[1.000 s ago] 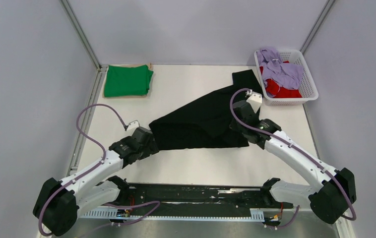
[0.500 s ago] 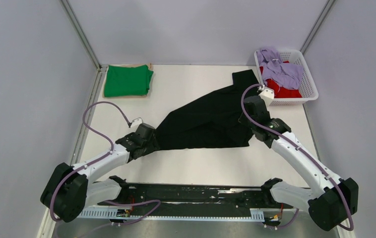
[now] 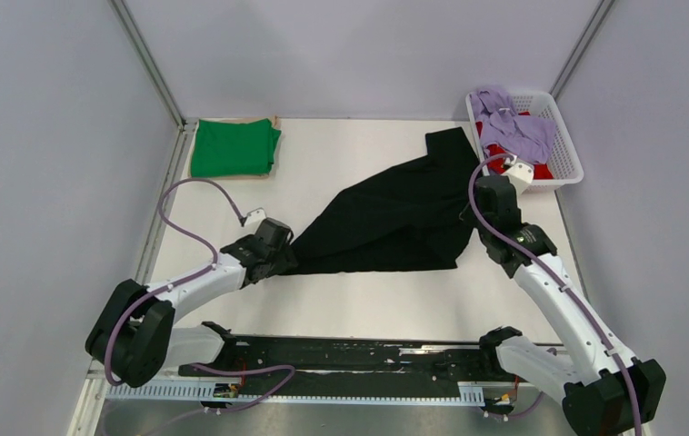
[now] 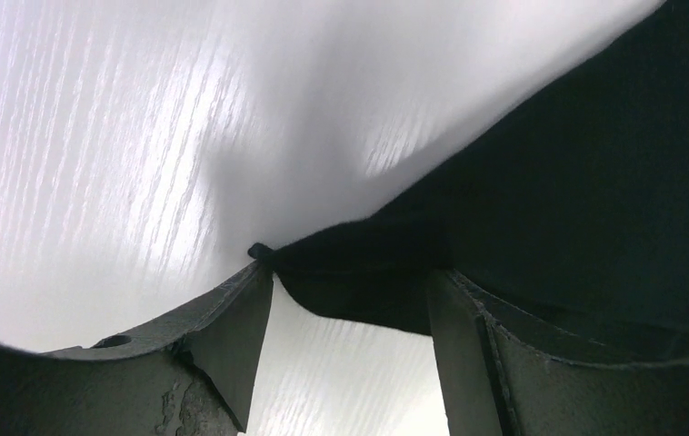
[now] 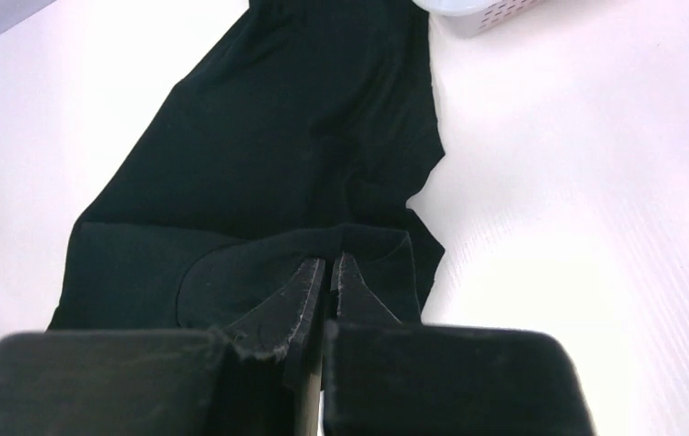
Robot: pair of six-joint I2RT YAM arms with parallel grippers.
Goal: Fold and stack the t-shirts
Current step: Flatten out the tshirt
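A black t-shirt [image 3: 395,213] lies stretched on a slant across the white table. My right gripper [image 3: 479,211] is shut on its right edge, and the right wrist view shows the fingertips [image 5: 312,272] pinching a fold of the black t-shirt [image 5: 259,154]. My left gripper [image 3: 284,257] is at the shirt's low left corner. Its jaws stand apart, and the black t-shirt's hem [image 4: 359,272] drapes across the tips of my left gripper [image 4: 350,277] without being pinched. A folded green t-shirt [image 3: 234,148] lies at the far left. Lavender [image 3: 514,127] and red [image 3: 524,167] t-shirts fill the basket.
The white lattice basket [image 3: 566,163] stands at the far right corner, close behind the right wrist; its corner [image 5: 477,14] shows in the right wrist view. Grey walls and metal frame posts [image 3: 145,64] enclose the table. Bare table [image 3: 368,300] lies in front of the shirt.
The right gripper has drawn the black shirt right and back, pulling it longer and narrower. The left arm followed the shirt's corner to the right, and its jaws have narrowed a little.
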